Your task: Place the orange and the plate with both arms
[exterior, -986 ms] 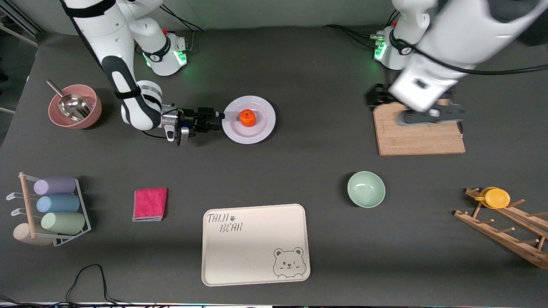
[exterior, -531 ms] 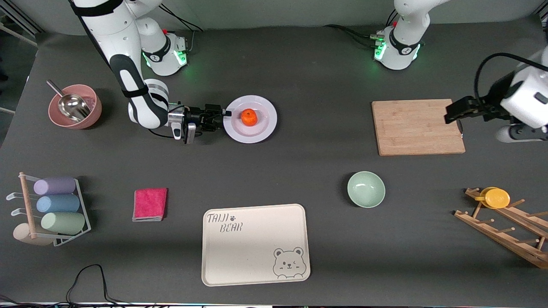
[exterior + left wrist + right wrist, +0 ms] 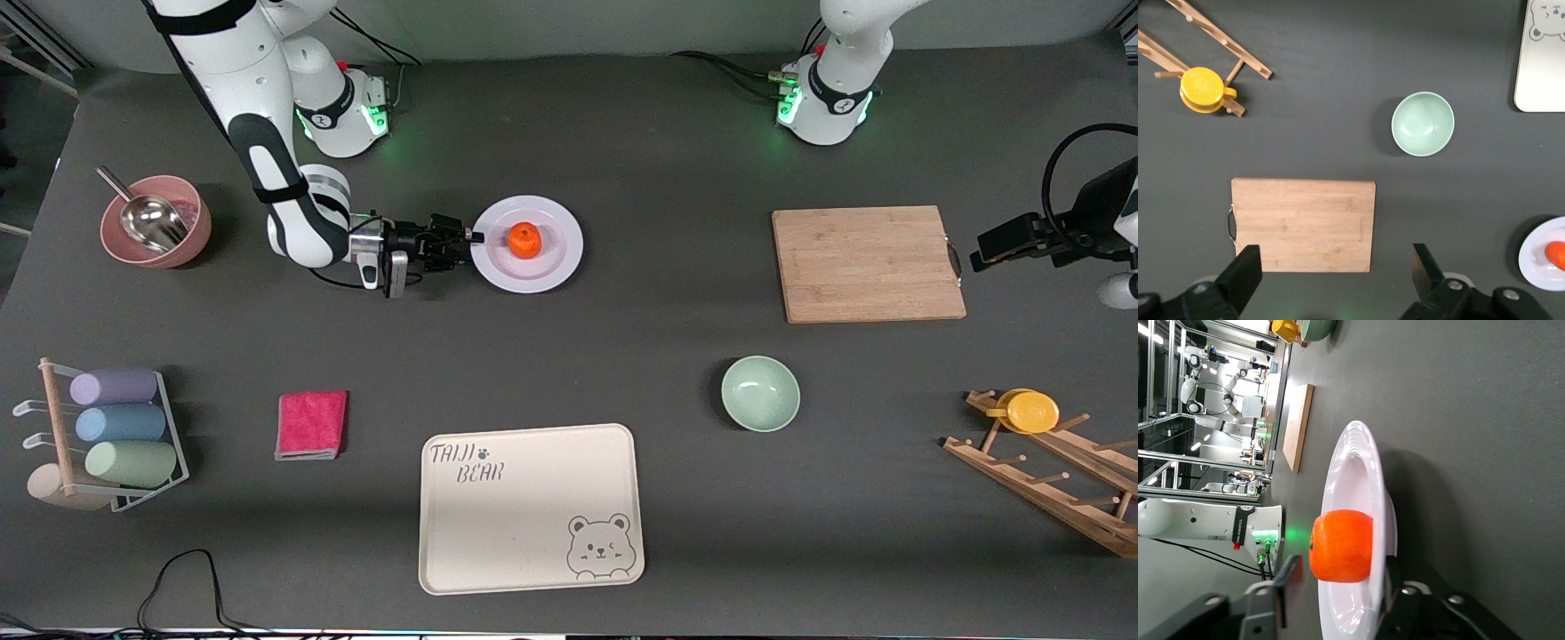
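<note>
While the cream bear tray [image 3: 530, 508] lies nearest the front camera and the green bowl [image 3: 760, 393] sits a little farther off, the work in hand is at the plate [image 3: 542, 267], farther still and toward the right arm's end of the table. The orange [image 3: 525, 240] rests on the plate, near its middle. The right gripper [image 3: 464, 240] lies low at the plate's rim, its fingers [image 3: 1286, 581] partly apart, one above the rim and one below it; whether they already pinch the rim cannot be told. A good grip would bite well onto the wide rim and stay level, since a tilt could roll the orange off. The left gripper [image 3: 1337, 273] hangs above the end of the cutting board [image 3: 868, 264], fingers wide apart and holding nothing, waiting.
</note>
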